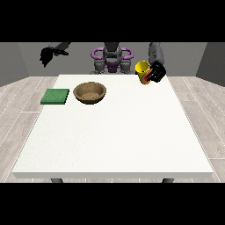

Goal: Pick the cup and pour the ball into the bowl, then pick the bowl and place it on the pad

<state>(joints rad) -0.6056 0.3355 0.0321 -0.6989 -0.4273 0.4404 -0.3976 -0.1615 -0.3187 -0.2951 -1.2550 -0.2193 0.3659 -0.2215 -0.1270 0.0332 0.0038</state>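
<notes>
Cup in hand, tilted, far right of table

Robot hand at the view's right (pixel 157 73) has fingers curled round the yellow cup (pixel 142 71), held by its side wall; looks light, stiff, probably slick. Bowl (pixel 89 92) sits far left-centre on the table (pixel 114 136), pad (pixel 55 96) just left of it

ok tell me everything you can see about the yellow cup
The yellow cup is a smooth cylinder with a red patch on its side that looks like plastic. It is lifted above the table's far right corner and tilted, its open mouth turned toward the view's left. The black hand at the view's right holds it from the side, fingers curled round it. No ball shows inside from here.
</notes>
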